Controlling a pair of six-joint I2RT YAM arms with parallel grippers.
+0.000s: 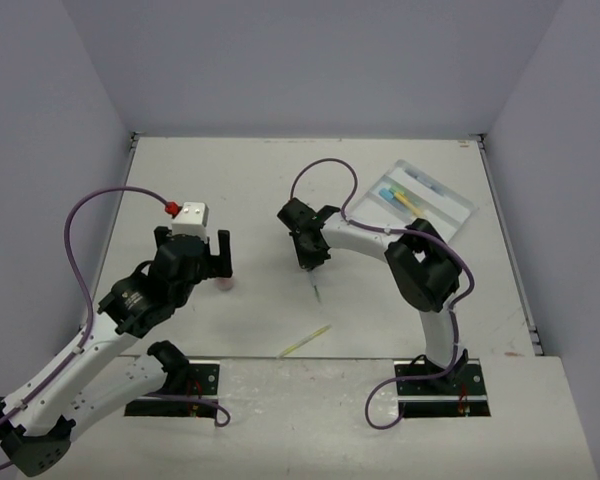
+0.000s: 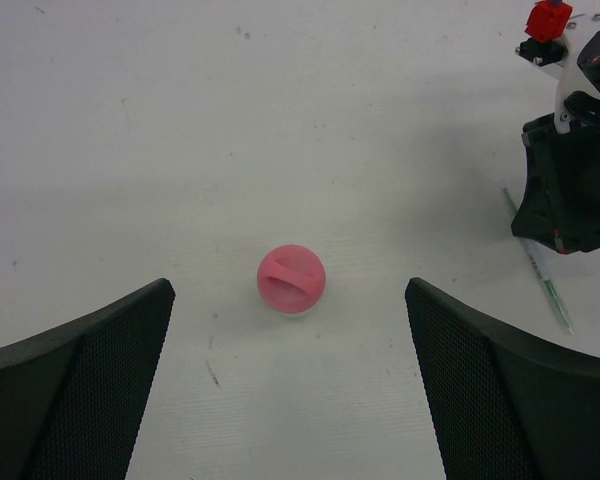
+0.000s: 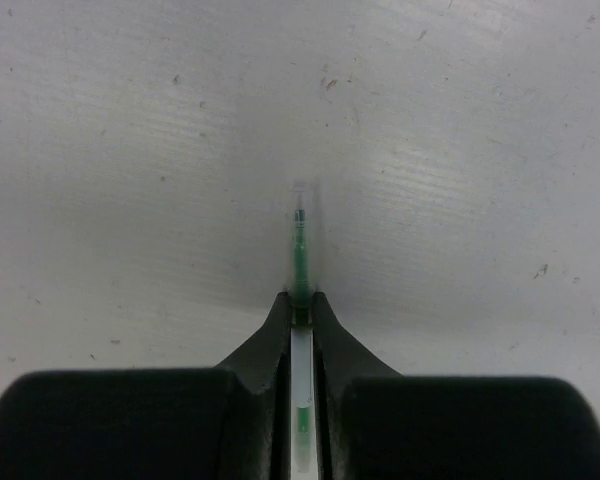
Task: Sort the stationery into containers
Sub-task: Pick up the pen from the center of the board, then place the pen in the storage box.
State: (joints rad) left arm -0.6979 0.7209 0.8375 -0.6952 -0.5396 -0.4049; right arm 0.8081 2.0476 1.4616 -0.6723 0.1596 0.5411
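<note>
Tabletop (image 1: 240, 190) white, scuffed, grey walls (image 1: 300, 60), green pen (image 3: 299, 268) in right pincer (image 3: 300, 300)

Bright, even light; soft shadows

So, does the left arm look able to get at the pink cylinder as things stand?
Probably yes. The left gripper is open, and the pink cylinder sits in the gap ahead of its jaws, with only bare table around it.
</note>
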